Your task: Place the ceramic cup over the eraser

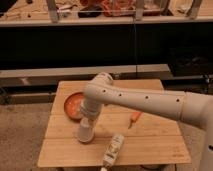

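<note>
Reaching in from the right edge of the camera view, the white arm (150, 102) crosses above the wooden table (150, 142) and bends down at its elbow near the table's left half. Behind the table runs a dark shelf unit with a cluttered upper ledge.

Table: pale wood planks, set on a speckled floor.

Orange pan (72, 104) — round, shallow, sitting at the table's left rear, partly covered by the arm's wrist section.

White labelled bottle (114, 148) — lying on its side near the front edge, just right of the cup and apart from it.

Ceramic cup (84, 131) — cream-white, upright on the table at front left, directly under the wrist. It stands in front of the pan, near it.

Gripper (88, 119) — pointing down at a slight tilt, at the top of the cup. Whether its jaws are wide, narrow or clamped on the cup I cannot tell; wrist and cup run together in one pale column.

Small orange object (134, 118) — thin, lying near the table's middle, right of the cup and well apart from it.

Eraser: cannot be made out from this side.
</note>
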Robot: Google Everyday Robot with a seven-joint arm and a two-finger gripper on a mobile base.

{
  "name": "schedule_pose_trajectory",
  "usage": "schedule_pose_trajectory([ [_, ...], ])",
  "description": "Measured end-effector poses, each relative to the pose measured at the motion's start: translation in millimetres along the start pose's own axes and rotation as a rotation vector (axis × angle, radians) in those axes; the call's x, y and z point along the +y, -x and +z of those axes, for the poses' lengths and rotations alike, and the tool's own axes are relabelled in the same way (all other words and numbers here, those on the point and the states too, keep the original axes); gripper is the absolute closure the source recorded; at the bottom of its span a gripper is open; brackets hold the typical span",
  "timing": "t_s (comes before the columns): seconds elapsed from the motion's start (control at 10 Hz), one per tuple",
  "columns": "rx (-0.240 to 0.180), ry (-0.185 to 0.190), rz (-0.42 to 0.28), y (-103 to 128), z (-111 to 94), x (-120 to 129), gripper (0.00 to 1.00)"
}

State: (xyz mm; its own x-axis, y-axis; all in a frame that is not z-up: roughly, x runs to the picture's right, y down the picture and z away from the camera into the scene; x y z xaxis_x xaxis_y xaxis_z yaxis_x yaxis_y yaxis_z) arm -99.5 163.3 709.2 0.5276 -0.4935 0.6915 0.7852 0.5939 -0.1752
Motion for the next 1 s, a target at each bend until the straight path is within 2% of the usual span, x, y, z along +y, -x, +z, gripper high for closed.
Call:
schedule_pose_trajectory([
  [0.1,0.001,0.0,0.003,-1.6,-0.3,1.7,0.56],
  [0.2,0.002,-0.001,0.005,-2.6,-0.8,2.4,0.62],
  [0.3,0.003,-0.001,0.006,-3.3,-1.0,2.6,0.63],
  [0.5,0.005,0.0,0.005,-4.1,-0.6,2.6,0.57],
  [0.7,0.006,-0.001,0.009,-6.4,-0.2,4.1,0.64],
  [0.8,0.007,-0.001,0.01,-6.8,-0.2,4.3,0.65],
  [1.0,0.007,-0.001,0.012,-7.8,0.4,4.9,0.6],
])
